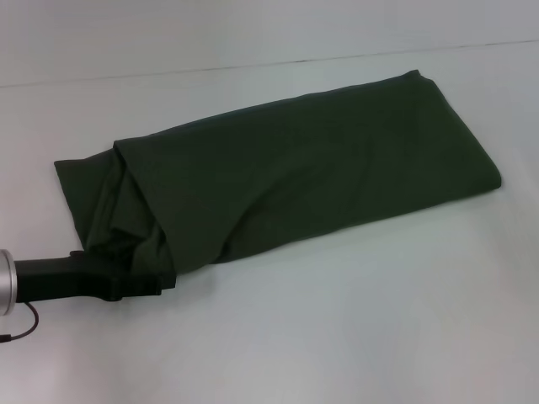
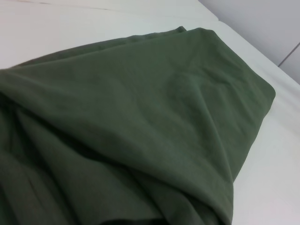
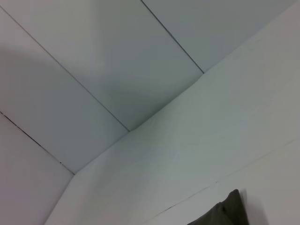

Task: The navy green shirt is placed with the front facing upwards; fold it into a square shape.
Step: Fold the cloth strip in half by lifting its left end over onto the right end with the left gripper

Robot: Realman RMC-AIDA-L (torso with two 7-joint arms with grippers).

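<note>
The navy green shirt (image 1: pixel 303 172) lies on the white table as a long folded band, plain green side up, running from near left to far right. Its near-left end is bunched and drawn up over the tip of my left gripper (image 1: pixel 157 278), which comes in from the left edge and is open, starting to close on that cloth; the fingers are buried in the fabric. Wrinkled shirt cloth (image 2: pixel 131 117) fills the left wrist view. One dark corner of the shirt (image 3: pixel 228 212) shows in the right wrist view. My right gripper is out of view.
The white table (image 1: pixel 354 337) spreads around the shirt on all sides. A thin seam line (image 1: pixel 253 66) runs across behind the shirt. The left arm's silver cuff (image 1: pixel 5 282) and a thin cable sit at the left edge.
</note>
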